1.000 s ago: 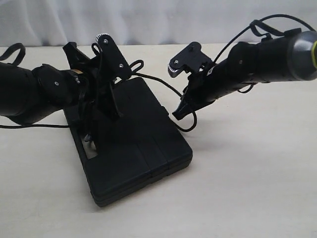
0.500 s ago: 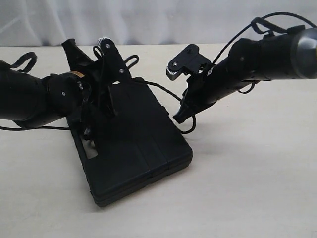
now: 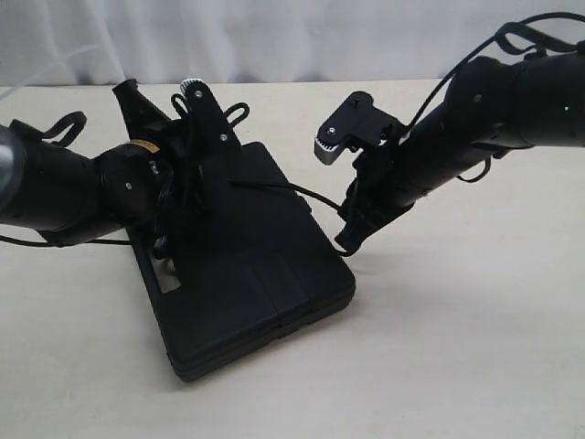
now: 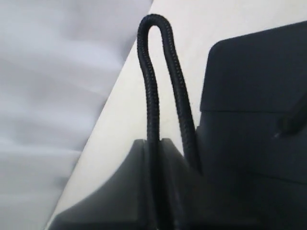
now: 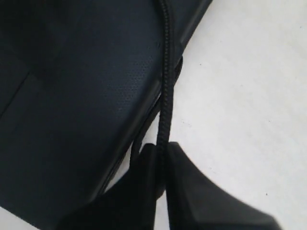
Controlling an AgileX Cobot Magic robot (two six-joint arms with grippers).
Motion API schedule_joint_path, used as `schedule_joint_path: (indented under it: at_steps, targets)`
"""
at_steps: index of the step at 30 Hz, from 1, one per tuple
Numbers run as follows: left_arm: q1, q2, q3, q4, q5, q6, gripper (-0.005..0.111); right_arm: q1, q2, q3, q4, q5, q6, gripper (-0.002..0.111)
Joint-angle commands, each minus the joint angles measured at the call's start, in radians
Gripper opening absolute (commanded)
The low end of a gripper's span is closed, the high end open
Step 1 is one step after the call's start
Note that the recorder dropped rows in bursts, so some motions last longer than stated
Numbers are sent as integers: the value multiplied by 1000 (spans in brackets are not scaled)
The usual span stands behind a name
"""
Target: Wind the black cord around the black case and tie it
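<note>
The black case (image 3: 247, 274) lies flat on the table, its handle slot (image 3: 169, 279) on the left side. The black cord (image 3: 292, 190) runs taut across the case's far end from one gripper to the other. My left gripper (image 3: 219, 183) is over the case's far left part, shut on the black cord (image 4: 158, 72), which loops out past the jaws (image 4: 154, 148) beside the case (image 4: 254, 96). My right gripper (image 3: 347, 242) is low at the case's right edge, shut on the black cord (image 5: 165, 86) at its tips (image 5: 162, 153), next to the case (image 5: 81, 96).
The case rests on a beige table (image 3: 457, 347). A white curtain (image 3: 274, 37) hangs behind it. Robot cables arch over the right arm (image 3: 512, 101) and trail off the left arm (image 3: 55, 183).
My right gripper has moved toward the case's right edge, pulling the slack loop of cord straight across the case. The left arm has shifted slightly forward.
</note>
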Motion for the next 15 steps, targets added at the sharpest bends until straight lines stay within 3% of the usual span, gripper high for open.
schedule_joint_path:
  at_steps: [1, 15]
  targets:
    - [1, 0, 3, 12, 100, 114, 0, 2, -19, 18, 5, -84, 4, 4]
    - [1, 0, 3, 72, 169, 144, 0, 2, -121, 54, 31, -67, -33, 4]
